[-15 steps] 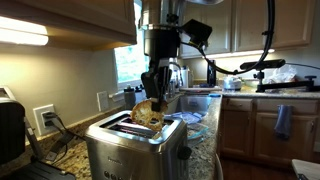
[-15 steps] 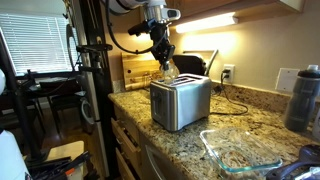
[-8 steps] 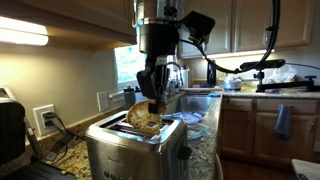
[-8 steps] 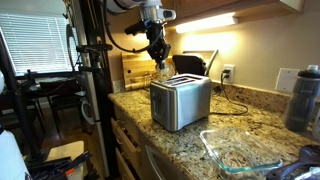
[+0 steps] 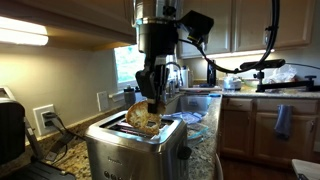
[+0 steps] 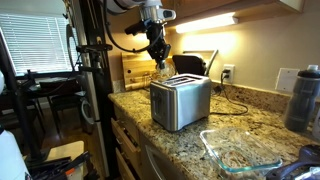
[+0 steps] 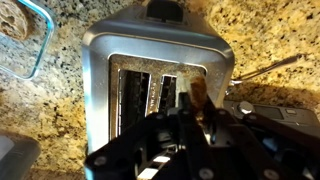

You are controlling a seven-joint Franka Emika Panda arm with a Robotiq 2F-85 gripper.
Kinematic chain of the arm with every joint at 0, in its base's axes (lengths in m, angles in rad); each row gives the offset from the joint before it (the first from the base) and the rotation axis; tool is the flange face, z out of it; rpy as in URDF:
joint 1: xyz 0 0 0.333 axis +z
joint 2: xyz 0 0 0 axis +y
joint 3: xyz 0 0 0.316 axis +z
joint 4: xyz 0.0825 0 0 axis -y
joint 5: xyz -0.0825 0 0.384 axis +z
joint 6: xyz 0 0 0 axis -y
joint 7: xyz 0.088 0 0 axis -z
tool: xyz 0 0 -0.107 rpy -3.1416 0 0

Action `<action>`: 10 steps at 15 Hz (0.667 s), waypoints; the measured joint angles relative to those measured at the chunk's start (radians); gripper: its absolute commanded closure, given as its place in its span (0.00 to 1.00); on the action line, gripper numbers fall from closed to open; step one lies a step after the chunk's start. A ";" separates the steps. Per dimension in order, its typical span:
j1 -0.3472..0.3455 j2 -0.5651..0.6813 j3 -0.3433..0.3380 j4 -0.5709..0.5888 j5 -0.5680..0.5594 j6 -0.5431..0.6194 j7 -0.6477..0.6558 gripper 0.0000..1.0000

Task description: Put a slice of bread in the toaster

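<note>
The brushed steel toaster (image 5: 135, 148) stands on the granite counter, with two long top slots and a dark knob on its end; it also shows in the other exterior view (image 6: 180, 100) and from above in the wrist view (image 7: 150, 70). My gripper (image 5: 152, 103) hangs right over the toaster's top, shut on the slice of bread (image 5: 143, 118), a tan, uneven slice held edge-down at a slot. In the wrist view the slice (image 7: 199, 96) sticks out past my fingertips (image 7: 190, 112) over the right-hand slot. In the farther exterior view the gripper (image 6: 160, 58) is above the toaster's far end.
A glass baking dish (image 6: 240, 148) lies on the counter near the toaster, and its corner shows in the wrist view (image 7: 25, 40). A black appliance (image 6: 189, 66) and a wooden board stand behind. A dark bottle (image 6: 304, 98) is at the counter's end. A power cord (image 6: 232, 98) runs to a wall outlet.
The gripper moved slightly sideways with the slice from about a second ago, keeping it at the same height over the toaster's top. It has been nearly still over the last half second.
</note>
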State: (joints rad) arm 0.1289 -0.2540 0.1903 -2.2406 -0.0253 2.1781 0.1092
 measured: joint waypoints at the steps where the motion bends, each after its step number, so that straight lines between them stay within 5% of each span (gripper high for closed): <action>1: -0.001 0.002 -0.002 0.000 0.000 0.000 0.000 0.92; 10: -0.004 0.021 -0.016 0.000 -0.004 0.050 0.000 0.92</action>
State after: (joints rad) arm 0.1253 -0.2326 0.1745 -2.2404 -0.0291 2.2280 0.1091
